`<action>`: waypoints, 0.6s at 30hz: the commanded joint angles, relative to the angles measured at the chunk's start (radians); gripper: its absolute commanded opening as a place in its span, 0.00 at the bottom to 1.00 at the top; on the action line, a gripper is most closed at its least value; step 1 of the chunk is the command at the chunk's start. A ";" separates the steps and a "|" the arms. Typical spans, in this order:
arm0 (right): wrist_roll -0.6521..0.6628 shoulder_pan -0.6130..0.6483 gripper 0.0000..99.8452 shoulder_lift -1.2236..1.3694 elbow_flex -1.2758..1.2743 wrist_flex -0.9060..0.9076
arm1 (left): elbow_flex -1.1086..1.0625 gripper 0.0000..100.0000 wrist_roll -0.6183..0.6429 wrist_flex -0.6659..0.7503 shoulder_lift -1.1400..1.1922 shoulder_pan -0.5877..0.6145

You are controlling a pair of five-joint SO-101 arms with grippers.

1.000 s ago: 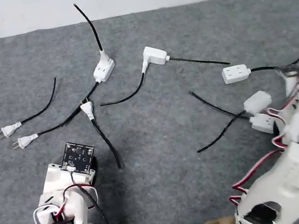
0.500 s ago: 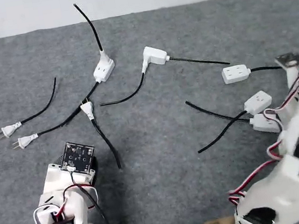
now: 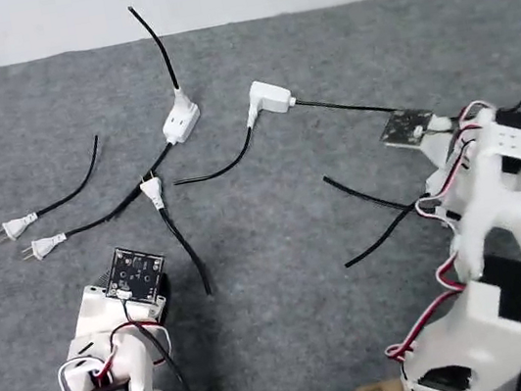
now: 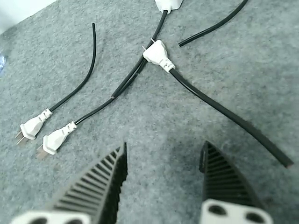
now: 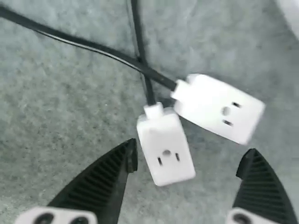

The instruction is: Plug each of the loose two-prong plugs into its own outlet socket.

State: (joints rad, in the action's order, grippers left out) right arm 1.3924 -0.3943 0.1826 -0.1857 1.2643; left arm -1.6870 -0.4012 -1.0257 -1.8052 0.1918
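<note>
- Right end effector [image 5: 189,156] hangs over two white sockets on the grey table [image 3: 284,281], jaws spread wide and holding nothing.
- Beneath it, the nearer socket [image 5: 166,149] lies just beside the farther socket [image 5: 217,109], and their black cords cross close behind them.
- Left end effector [image 4: 163,149] is likewise wide and empty, low over the table. The outer plug [image 4: 32,128] and inner plug [image 4: 55,140] lie side by side off to one flank, and a single plug [image 4: 158,52] lies ahead where cords cross.
- Likely trouble on the right: closing on the nearer socket could nip or shove the farther socket, because they lie so close.
- Lifting either socket may drag its neighbour, since the cords overlap.
- A socket gripped askew would probably twist away when prongs press into it.
- On the left, a wide grasp at the paired plugs could catch both, or only a cord.
- All three plugs lie well apart from these sockets, so trailing cords may snag on the way across.
</note>
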 commanded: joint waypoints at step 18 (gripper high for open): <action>0.055 -0.064 0.01 0.219 0.003 -0.081 | 0.005 0.24 -0.005 0.014 -0.012 -0.006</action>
State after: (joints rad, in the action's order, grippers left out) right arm 1.4369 -0.4480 0.3652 -0.1688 1.2106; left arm -1.6870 -0.4012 -1.0257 -1.8052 0.1918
